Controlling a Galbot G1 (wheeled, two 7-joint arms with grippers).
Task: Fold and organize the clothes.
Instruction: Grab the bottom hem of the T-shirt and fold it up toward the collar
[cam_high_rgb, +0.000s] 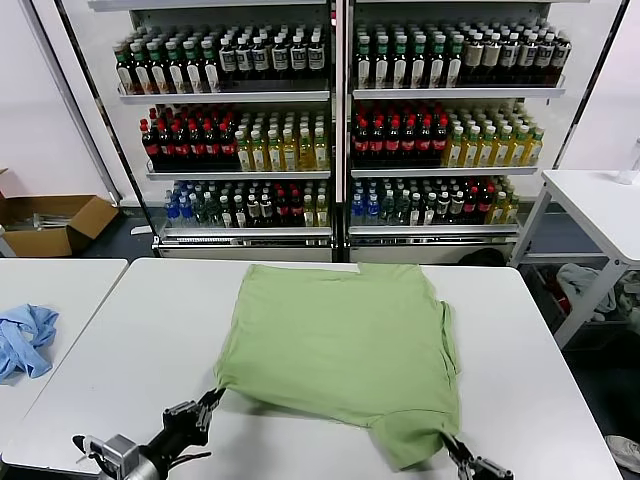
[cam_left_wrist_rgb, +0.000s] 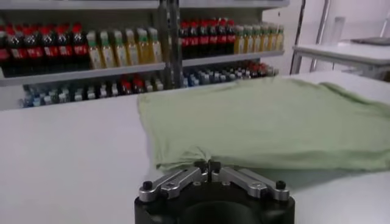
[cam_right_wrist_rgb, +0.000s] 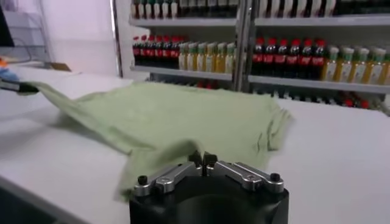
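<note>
While both grippers pinch its near side edge, left gripper (cam_high_rgb: 212, 400), right gripper (cam_high_rgb: 447, 446), plain light green shirt (cam_high_rgb: 340, 340) lies back-up, wrinkled.

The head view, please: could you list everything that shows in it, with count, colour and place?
polo shirt: one, light green, spread on the middle table
middle table: one, white, in front of the robot
blue cloth: one, crumpled on the left table
cardboard box: one, brown, on the floor far left
bottle shelves: two racks, many bottles, behind the tables
left gripper: shut on the shirt's near left corner
right gripper: shut on the shirt's near right corner
</note>
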